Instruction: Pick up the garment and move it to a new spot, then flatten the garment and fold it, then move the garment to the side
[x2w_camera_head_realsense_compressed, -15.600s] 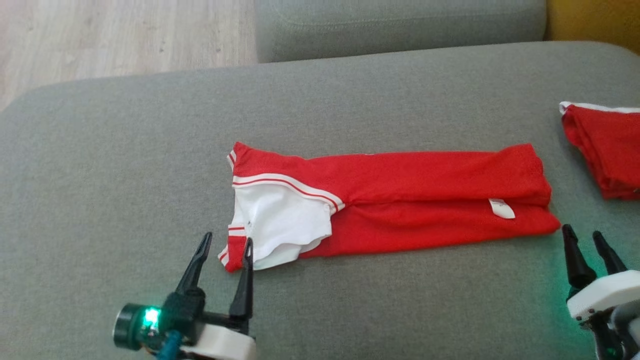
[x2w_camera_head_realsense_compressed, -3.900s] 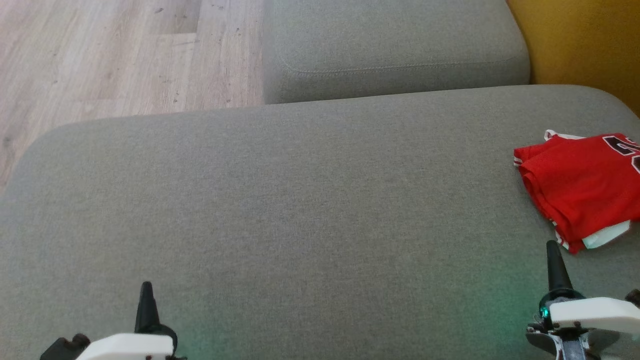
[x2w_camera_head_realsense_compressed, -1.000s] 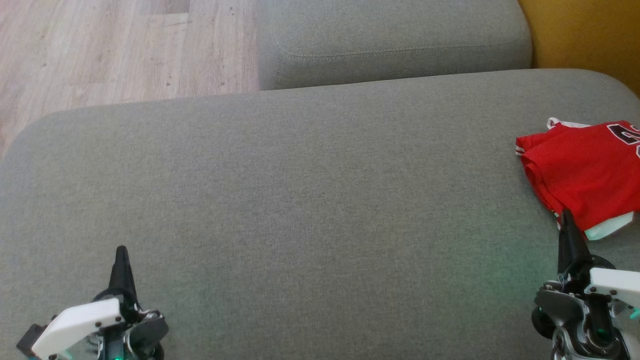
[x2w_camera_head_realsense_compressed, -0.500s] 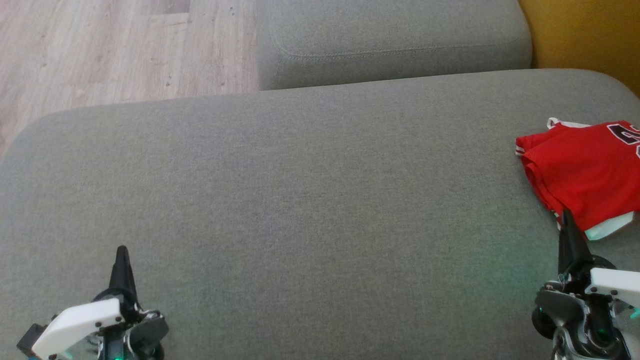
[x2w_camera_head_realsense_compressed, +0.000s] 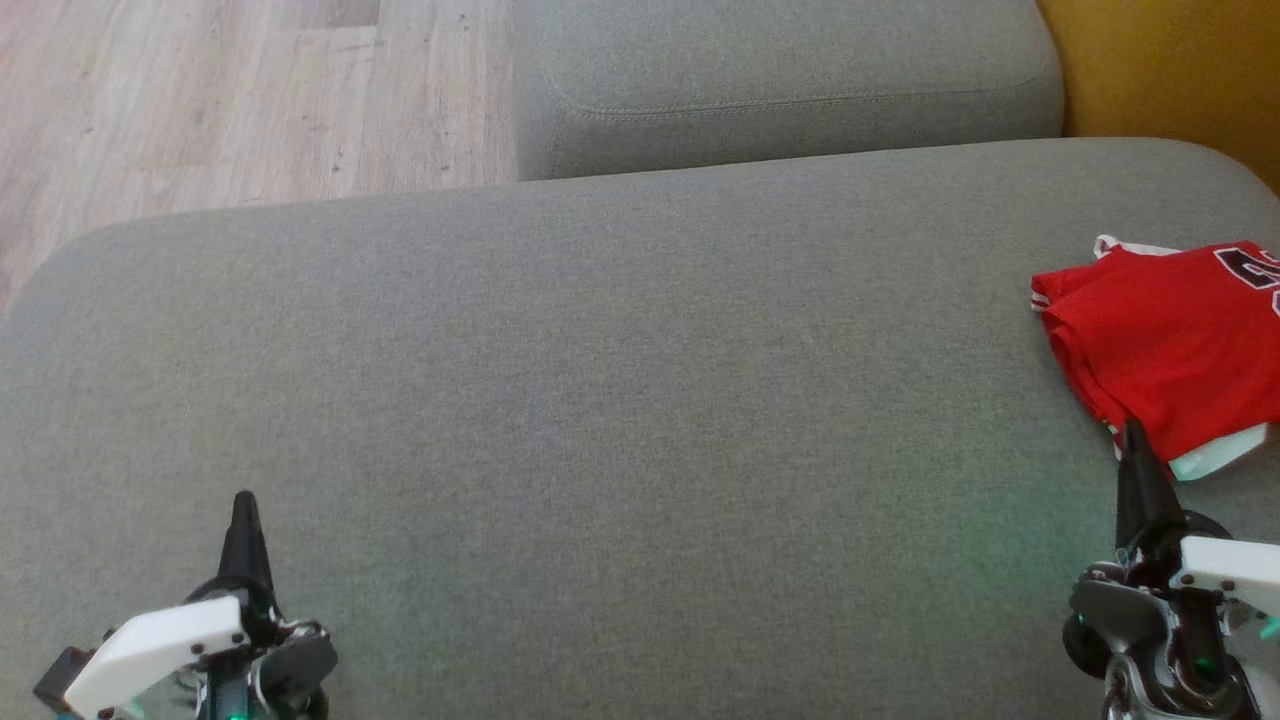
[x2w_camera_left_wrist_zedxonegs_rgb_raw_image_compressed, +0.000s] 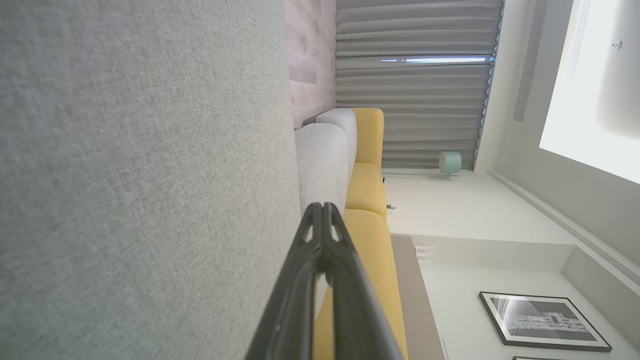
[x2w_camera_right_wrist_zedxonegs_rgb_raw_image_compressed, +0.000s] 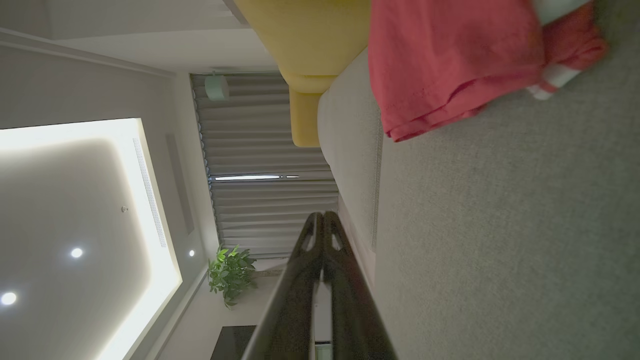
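Both the left gripper (x2w_camera_head_realsense_compressed: 243, 508) and right gripper (x2w_camera_head_realsense_compressed: 1133, 440) are closed tight and empty, while the folded shirt (x2w_camera_head_realsense_compressed: 1160, 340) at the head view's right edge looks light and floppy, best pinched through its stacked near edge.

Head cam sits high, pitched forward and down over the grey cushion (x2w_camera_head_realsense_compressed: 600, 400); I get the left gripper (x2w_camera_head_realsense_compressed: 243, 497) near left, the right gripper (x2w_camera_head_realsense_compressed: 1131, 428) near right, floor (x2w_camera_head_realsense_compressed: 200, 90) far left. Both wrist cams ride low, close over the cushion, sighting along their fingers (x2w_camera_left_wrist_zedxonegs_rgb_raw_image_compressed: 295, 280) toward the far curtain (x2w_camera_left_wrist_zedxonegs_rgb_raw_image_compressed: 415, 100) and yellow sofa (x2w_camera_left_wrist_zedxonegs_rgb_raw_image_compressed: 367, 185). They're rolled sideways, opposite ways: left has the cushion at frame left, right has it at frame right. Right wrist and head share the red garment (x2w_camera_head_realsense_compressed: 1160, 340) at the right.
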